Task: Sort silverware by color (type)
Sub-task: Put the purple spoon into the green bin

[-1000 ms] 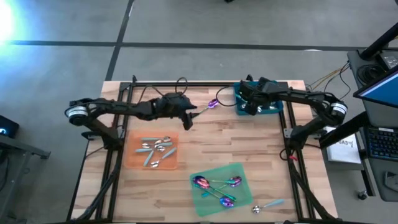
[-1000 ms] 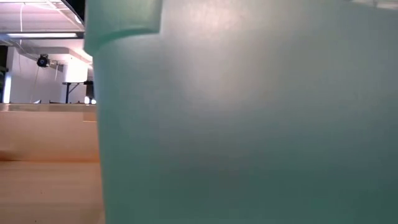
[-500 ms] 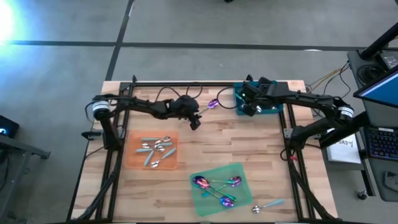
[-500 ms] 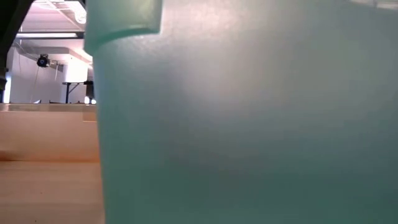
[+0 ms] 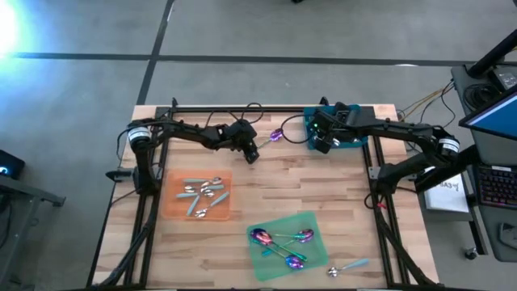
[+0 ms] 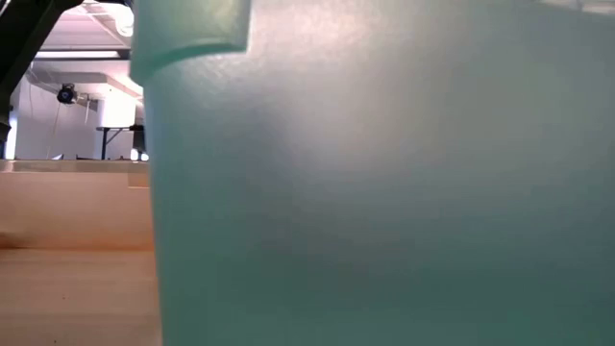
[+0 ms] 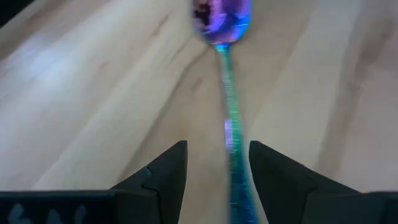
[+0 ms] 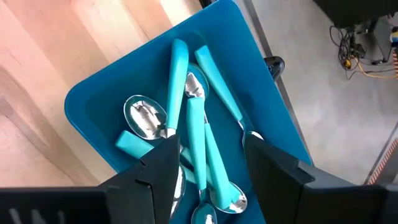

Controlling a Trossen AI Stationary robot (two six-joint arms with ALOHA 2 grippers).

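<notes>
- I take the teal bin (image 5: 349, 132) at the table's (image 5: 323, 186) far right corner as my landmark.
- My left gripper (image 5: 253, 153) sits on the bin's left side, low over the wood. Its fingers (image 7: 165, 174) are spread, grasping nothing.
- A purple spoon (image 5: 273, 137) lies on the table between that gripper and the bin, head toward the bin. In the left wrist view its teal handle (image 7: 233, 143) runs up between the spread fingers, nearer one than the other; I cannot tell if it touches.
- My right gripper (image 5: 321, 139) hovers over the bin's left part. Its fingers (image 8: 158, 171) are wide apart and empty.
- Inside the bin I see several silver spoons (image 8: 144, 115) with pale blue handles, lying crossed over one another.
- Well away from the bin, on the table's left side, the orange mat (image 5: 197, 196) holds a cluster of silver spoons.
- Nearer the front edge, below the bin, the green container (image 5: 287, 243) carries some purple spoons.
- One silver spoon (image 5: 347, 266) lies on the bare wood just right of the green container.
- In the low view the green container's wall (image 6: 384, 192) fills almost everything.
</notes>
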